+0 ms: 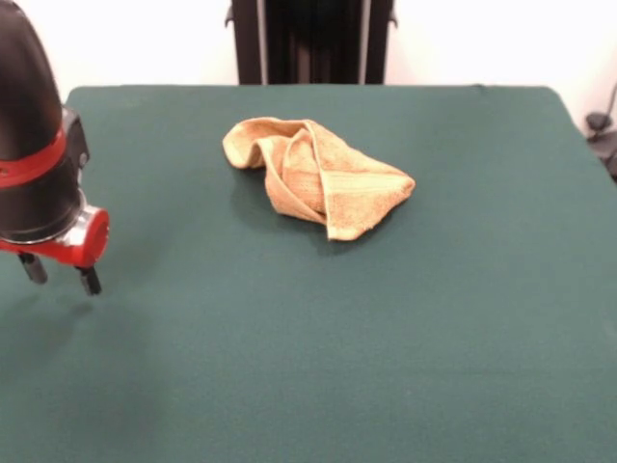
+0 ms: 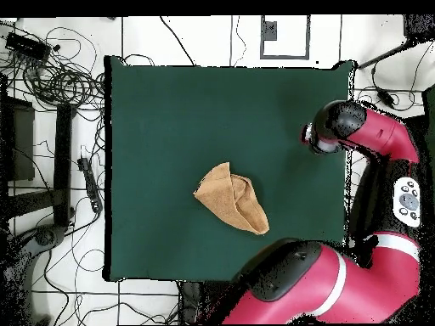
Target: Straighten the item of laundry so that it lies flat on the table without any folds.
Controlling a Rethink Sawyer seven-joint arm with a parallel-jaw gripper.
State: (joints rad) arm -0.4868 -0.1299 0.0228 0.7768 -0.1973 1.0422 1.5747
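Nearest the camera in the front view is bare green table [image 1: 318, 367], with nothing lying on it. A little farther back, at the left edge, hangs the gripper [image 1: 62, 274], its two short dark fingers [image 1: 90, 280] pointing down and standing slightly apart, holding nothing; the tips look to hover just above the cloth surface, though the shadow beneath makes the exact clearance hard to judge. The overhead view places the same gripper [image 2: 313, 138] near one side edge of the table.

Farther back, near the middle of the table, sits the towel [image 1: 323, 178], bunched into a rough wedge with several layers folded over each other and a rolled lobe at its far left end (the paler hem shows as a band running across the top fold). It is well apart from the gripper, so the straightening looks not yet begun.

The main risk, I think, is pinching the wrong spot: closing on the thick middle would catch several layers at once and drag the whole bundle instead of opening it. A pull taken too low could also snag the felt top, and a pull toward the side edge might slide the towel [image 2: 232, 198] off the table.
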